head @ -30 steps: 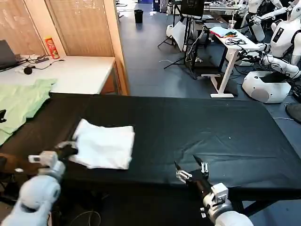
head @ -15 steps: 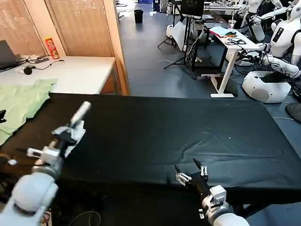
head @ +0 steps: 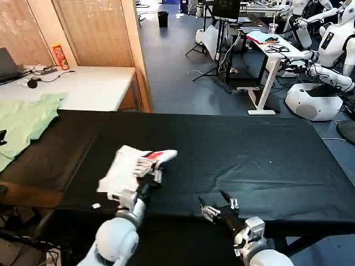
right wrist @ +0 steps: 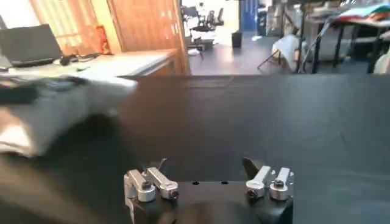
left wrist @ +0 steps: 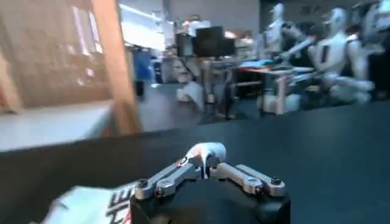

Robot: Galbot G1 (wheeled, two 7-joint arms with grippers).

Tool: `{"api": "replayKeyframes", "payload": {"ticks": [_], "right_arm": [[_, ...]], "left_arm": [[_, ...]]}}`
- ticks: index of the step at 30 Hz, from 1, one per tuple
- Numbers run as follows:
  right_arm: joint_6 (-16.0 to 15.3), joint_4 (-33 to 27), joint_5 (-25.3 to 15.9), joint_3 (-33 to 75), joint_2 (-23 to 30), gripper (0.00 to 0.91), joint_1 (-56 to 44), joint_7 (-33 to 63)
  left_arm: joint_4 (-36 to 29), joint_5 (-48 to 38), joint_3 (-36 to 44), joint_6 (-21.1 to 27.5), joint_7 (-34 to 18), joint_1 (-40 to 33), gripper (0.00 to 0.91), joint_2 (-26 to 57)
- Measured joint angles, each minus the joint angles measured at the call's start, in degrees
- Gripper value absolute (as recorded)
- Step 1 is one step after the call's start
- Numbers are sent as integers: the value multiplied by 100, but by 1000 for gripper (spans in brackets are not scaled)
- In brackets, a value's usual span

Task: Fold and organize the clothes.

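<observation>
At the near edge of the black cloth-covered table [head: 249, 149], the right gripper [head: 219, 209] waits, jaws spread and empty. Farther left, the left gripper [head: 147, 170] pinches the folded white cotton T-shirt [head: 123, 169], apparently to reposition the bundle on the cloth.

Left gripper [head: 148, 169] at 7 o'clock, fingers pinched together; right gripper [head: 219, 206] at 5 o'clock, fingers spread.

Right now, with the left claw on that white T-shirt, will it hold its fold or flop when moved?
Probably flops: the T-shirt lies rumpled, red print flipped up. Likely light, since the left claw shifts it alone. It may drag and bunch on the black table cover.
</observation>
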Motion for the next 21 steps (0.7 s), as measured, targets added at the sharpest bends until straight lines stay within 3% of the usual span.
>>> {"api": "replayKeyframes", "payload": {"ticks": [10,20,21], "right_arm": [[-278,-427,773,-335,160,878,681,135],[-609,-1041,1188,-739,616,878,1471,830],[-649,-1083,1217,-766,665,819,1516,889]], "left_arm": [[-202,-331,-169,-720,360,132,878,39],[-264,-132,-490,-841,324,414,878,96],[-273,-124,-513,-841,321,434,878,92]]}}
